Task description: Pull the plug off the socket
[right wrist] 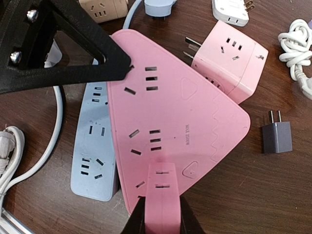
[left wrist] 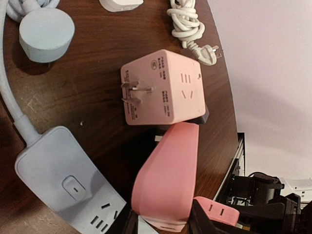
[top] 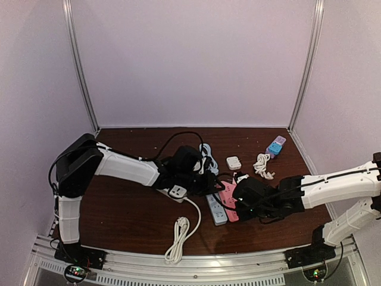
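1. Between the fingers of the right pincer [right wrist: 163, 217] a pink plug [right wrist: 162, 187] is clamped, the pincer being clenched on its two sides.
2. Just ahead of that pincer lies the pink socket [right wrist: 165, 112], a flat triangular block. The plug sits on the corner nearest the pincer. A blue strip [right wrist: 92, 146] is partly covered by the socket on the pincer's left.
3. At the socket's opposite end the left pincer [left wrist: 163, 223] is closed on the block, which is judged to be braced against the coming pull.
4. Both grasps are made, so the approach is judged finished. No gap is seen between plug and socket, so the separation itself is taken as not yet done.
5. Only in the right wrist view is the socket's slotted face shown clearly, with the left pincer's black finger on its far corner. A pink cube adaptor [right wrist: 229, 61] and a small grey adaptor [right wrist: 276, 136] are seen ahead and to the right.
6. Only in the left wrist view is the socket seen edge-on, with the plug as a small block at the lower right. The prongs are hidden, so how deeply they sit cannot be told.
7. From above, both arms are shown meeting over the table [top: 119, 214], yet the plug is covered by the right pincer.
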Available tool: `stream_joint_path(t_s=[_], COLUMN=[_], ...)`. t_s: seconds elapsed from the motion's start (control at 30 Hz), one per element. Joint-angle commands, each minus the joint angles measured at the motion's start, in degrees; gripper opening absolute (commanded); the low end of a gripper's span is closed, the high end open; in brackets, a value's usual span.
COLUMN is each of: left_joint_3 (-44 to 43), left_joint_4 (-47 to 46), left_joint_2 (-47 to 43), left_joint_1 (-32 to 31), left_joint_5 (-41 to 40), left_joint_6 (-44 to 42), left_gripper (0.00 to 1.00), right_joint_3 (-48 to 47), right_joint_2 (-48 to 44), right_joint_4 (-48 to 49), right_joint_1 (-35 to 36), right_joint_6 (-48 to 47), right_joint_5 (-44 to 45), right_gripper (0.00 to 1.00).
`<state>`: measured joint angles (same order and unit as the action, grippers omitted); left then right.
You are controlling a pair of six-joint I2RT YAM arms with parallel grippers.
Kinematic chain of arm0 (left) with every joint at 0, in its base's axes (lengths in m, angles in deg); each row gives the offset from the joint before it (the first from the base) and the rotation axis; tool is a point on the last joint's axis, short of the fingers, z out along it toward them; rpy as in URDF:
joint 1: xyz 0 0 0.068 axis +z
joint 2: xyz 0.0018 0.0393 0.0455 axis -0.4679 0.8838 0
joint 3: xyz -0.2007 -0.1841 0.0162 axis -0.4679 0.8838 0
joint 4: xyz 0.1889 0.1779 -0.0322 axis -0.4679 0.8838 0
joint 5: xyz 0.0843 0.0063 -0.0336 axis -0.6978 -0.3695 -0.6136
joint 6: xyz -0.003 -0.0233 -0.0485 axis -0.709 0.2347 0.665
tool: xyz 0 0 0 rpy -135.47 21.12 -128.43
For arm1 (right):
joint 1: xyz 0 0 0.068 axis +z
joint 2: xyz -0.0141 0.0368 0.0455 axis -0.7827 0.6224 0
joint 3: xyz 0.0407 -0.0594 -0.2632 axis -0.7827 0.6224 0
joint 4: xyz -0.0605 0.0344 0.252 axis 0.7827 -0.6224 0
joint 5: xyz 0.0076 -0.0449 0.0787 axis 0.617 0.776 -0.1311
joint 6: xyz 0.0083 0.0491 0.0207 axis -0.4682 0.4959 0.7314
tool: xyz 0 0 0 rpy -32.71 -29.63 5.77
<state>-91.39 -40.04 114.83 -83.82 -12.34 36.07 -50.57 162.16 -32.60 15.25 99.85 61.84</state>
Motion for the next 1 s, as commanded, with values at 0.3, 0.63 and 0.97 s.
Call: stream_joint_path(t_s=[0.3, 0.63, 0.97], left_joint_3=[-0.55, -2.03, -2.64], left_joint_4=[10.89, 14.60, 15.13], left_joint_2=[4.83, 6.57, 7.37], left_joint_1=[0.87, 0.65, 0.49], left_joint_5=[-6.99, -9.16, -8.97], left_joint_6=[-4.49, -7.27, -8.23], left_gripper=[0.00, 0.00, 0.00], right_joint_3=[-1.78, -3.10, -4.42], right_joint_2=[-3.73, -4.00, -6.61], right_joint_4=[-2.16, -3.17, -6.29], right_joint_1=[-0.20, -0.23, -0.23], right_joint_6=[-2.76, -4.09, -4.17], right_joint_5=[1.81, -0.19, -0.09], right_gripper=[0.05, 0.02, 0.02])
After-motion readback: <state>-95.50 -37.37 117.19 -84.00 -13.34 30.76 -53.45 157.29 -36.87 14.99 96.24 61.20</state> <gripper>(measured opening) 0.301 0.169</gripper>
